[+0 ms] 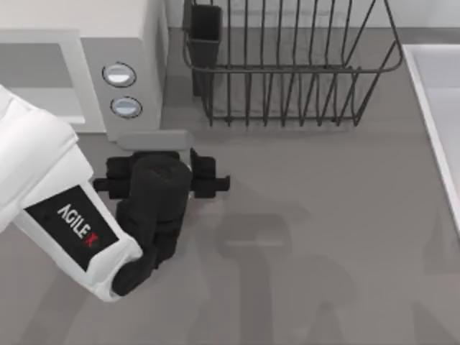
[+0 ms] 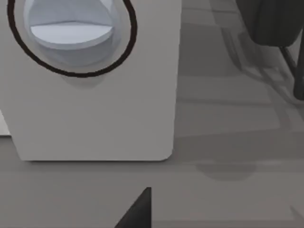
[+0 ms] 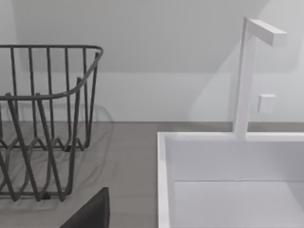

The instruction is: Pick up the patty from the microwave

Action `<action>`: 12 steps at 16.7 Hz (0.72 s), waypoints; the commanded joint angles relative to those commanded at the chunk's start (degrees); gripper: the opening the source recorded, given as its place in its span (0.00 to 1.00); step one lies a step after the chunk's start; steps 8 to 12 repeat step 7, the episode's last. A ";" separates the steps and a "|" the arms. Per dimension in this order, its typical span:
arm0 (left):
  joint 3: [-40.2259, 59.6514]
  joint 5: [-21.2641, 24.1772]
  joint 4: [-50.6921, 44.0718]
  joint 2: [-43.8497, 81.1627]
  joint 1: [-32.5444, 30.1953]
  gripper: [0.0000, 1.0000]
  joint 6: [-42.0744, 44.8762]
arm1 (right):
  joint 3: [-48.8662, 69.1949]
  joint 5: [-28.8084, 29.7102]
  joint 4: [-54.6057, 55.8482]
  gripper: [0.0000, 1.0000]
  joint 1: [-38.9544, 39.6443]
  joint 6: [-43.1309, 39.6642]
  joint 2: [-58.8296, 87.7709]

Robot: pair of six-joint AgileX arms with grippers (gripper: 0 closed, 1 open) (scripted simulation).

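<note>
One microwave (image 1: pixel 86 65) stands at the far left of the table, and I count two round knobs on its grey front panel, one (image 1: pixel 119 74) just behind the other (image 1: pixel 126 107). One black wire rack (image 1: pixel 287 72) sits to its right along the far edge, with one dark cup-like holder (image 1: pixel 205 32) hung on its left end. One white sink basin (image 1: pixel 438 115) lies at the right edge, with one white faucet (image 3: pixel 247 76) rising behind it. One white arm (image 1: pixel 50 194) reaches in from the left, ending in one black gripper (image 1: pixel 194 172).
</note>
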 joint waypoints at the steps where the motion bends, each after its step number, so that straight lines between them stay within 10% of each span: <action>1: 0.00 0.00 0.00 0.00 0.00 0.98 0.00 | 0.00 0.00 0.00 1.00 0.00 0.00 0.00; 12: 0.00 0.00 0.00 0.00 0.00 1.00 0.00 | 0.00 0.00 0.00 1.00 0.00 0.00 0.00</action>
